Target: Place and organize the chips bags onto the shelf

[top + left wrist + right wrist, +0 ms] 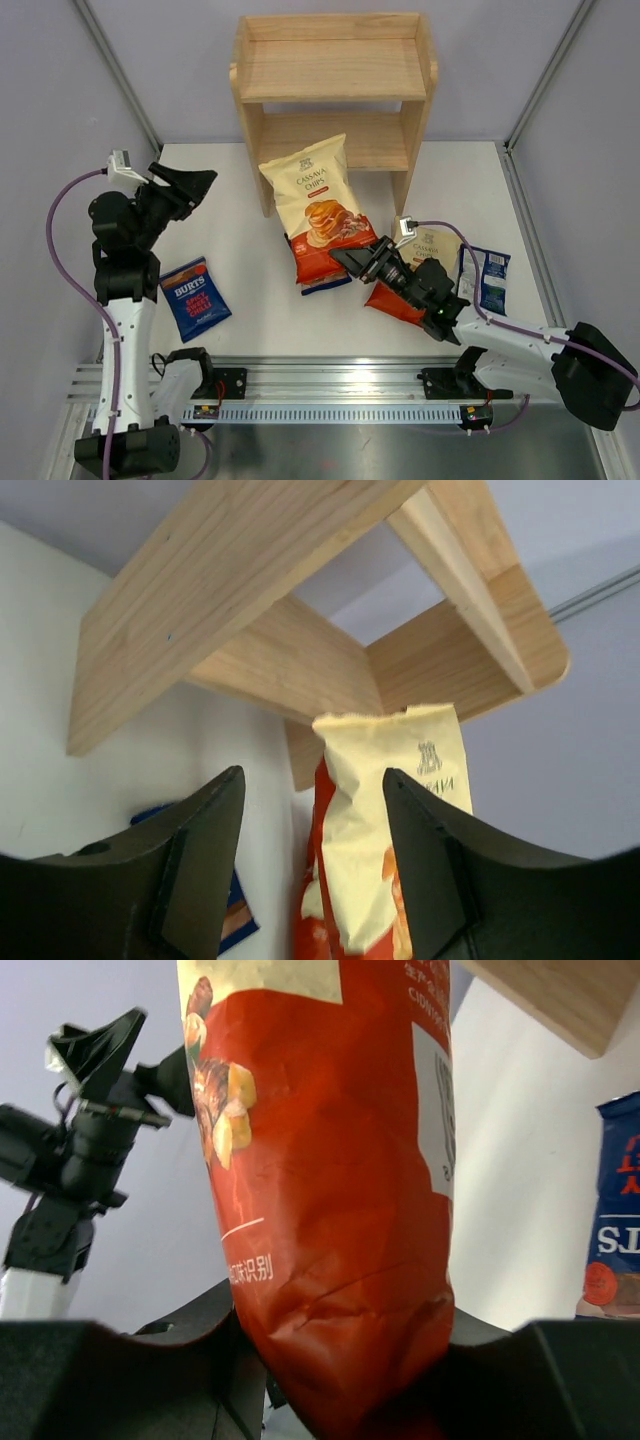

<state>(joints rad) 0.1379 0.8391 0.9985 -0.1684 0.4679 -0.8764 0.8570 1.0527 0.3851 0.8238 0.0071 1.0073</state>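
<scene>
My right gripper (347,262) is shut on the bottom edge of a cream-and-red Cassava Chips bag (315,205) and holds it upright in front of the wooden shelf (330,70). In the right wrist view the bag (330,1190) fills the space between the jaws of the gripper (340,1335). A second Cassava bag (428,250) lies under the right arm. A red-labelled Burts bag (195,297) lies at the left, another Burts bag (485,278) at the right, and a third (325,284) peeks from under the held bag. My left gripper (200,184) is open and empty, raised and aimed at the shelf (250,610).
Both shelf tiers are bare wood. The shelf's lower tier stands just behind the held bag. Grey walls enclose the white table (250,240). A metal rail (330,385) runs along the near edge.
</scene>
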